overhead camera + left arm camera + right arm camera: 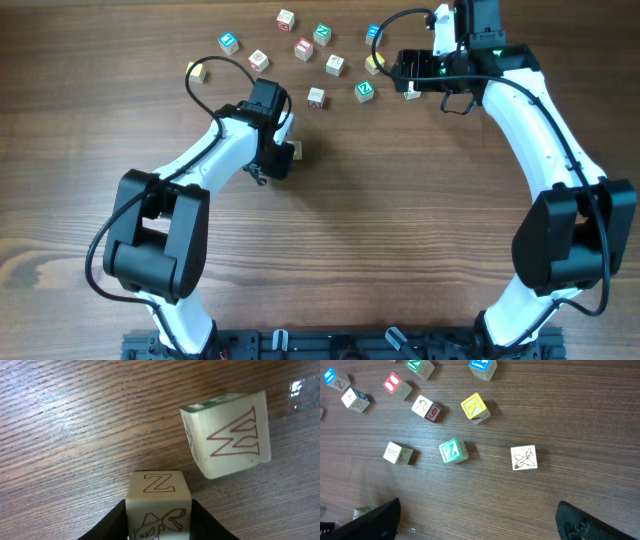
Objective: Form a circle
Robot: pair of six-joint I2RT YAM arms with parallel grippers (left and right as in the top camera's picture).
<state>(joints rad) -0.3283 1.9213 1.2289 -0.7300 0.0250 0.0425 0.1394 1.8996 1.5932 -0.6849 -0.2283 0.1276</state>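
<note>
1. A cream Z cube [159, 495] is clamped between the left fingers [112, 529]. A W cube [227, 435] is seen just beside it, not touching.
2. The right fingers [375, 520] are held wide apart, with nothing between them.
3. No ring is formed yet. The green Z cube [453, 451] lies on the surface [580, 420] between a cream cube [398, 453] and an aeroplane cube [524, 457], apart from both.
4. Crowding nearby, a yellow K cube [475, 407] and a red 9 cube [426, 408] are found.
</note>
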